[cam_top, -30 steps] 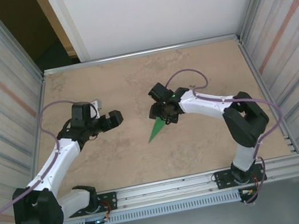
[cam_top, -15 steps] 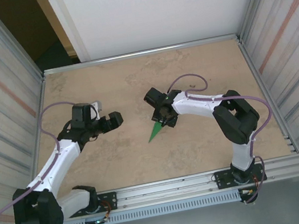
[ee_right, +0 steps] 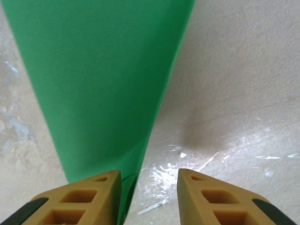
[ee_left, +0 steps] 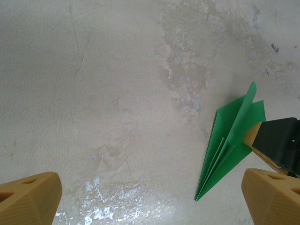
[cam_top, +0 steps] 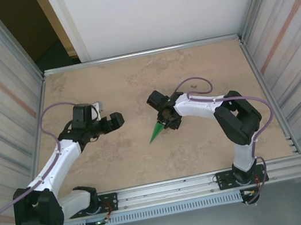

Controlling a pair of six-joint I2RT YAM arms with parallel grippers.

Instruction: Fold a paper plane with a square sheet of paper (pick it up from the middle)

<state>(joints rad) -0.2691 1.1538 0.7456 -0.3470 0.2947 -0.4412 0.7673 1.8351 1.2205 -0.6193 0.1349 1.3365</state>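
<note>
The square sheet of paper is folded into a narrow green paper plane (cam_top: 156,130) that lies on the table, its tip toward the near left. My right gripper (cam_top: 169,122) is at its wide end. In the right wrist view the plane (ee_right: 98,84) stretches ahead, and its edge touches the inner face of the left finger (ee_right: 89,197). The right gripper (ee_right: 149,192) is open, with a bare gap of table between its fingers. My left gripper (cam_top: 118,118) hovers wide open to the plane's left. Its view shows the plane (ee_left: 232,140) with layered flaps and the right gripper's finger (ee_left: 276,145).
A tan tabletop (cam_top: 119,164) lies inside an aluminium frame (cam_top: 140,54), with ribbed walls on both sides. A rail (cam_top: 175,188) carries the arm bases at the near edge. Purple cables loop over both arms.
The right gripper has moved a little left and lower onto the plane's wide end, and its jaws have narrowed. The left arm has stayed still.
</note>
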